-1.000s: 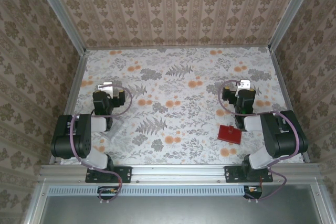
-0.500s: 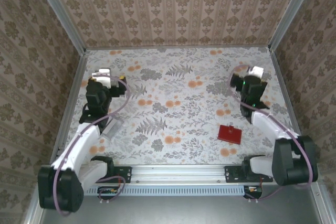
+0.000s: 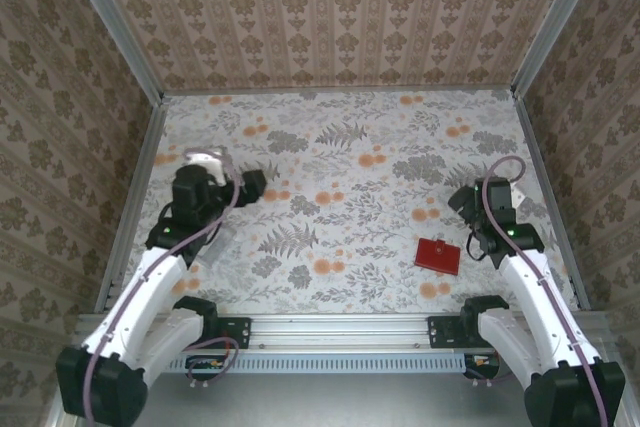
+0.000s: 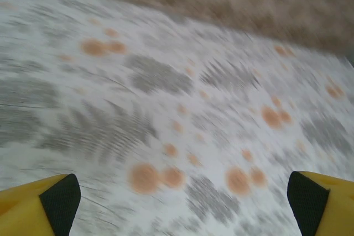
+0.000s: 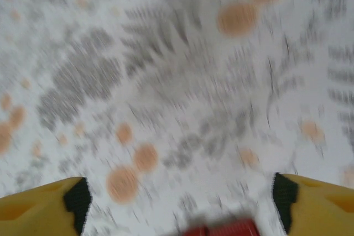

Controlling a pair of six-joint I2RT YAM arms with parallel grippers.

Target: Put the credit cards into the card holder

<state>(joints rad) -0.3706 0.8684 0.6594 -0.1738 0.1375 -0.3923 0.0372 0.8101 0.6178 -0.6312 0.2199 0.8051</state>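
Note:
The card holder (image 3: 438,255) is a small red case lying shut and flat on the floral table, right of centre. Its blurred red edge (image 5: 221,229) sits at the bottom of the right wrist view, just short of the jaws. My right gripper (image 3: 463,200) (image 5: 181,203) hovers a little beyond and to the right of it, open, with nothing between the fingers. My left gripper (image 3: 254,187) (image 4: 182,200) is over the left half of the table, open and empty. A pale flat card-like piece (image 3: 217,243) lies under the left forearm; I cannot tell if it is a credit card.
Patterned walls close the table on three sides, with metal rails (image 3: 135,197) along the left and right edges. The arm bases stand on the aluminium bar (image 3: 340,327) at the near edge. Both wrist views are motion-blurred.
Both arms have unfolded from their tucked poses. The left gripper swung right toward the middle; the right gripper came back toward the red card holder. The holder has not moved.

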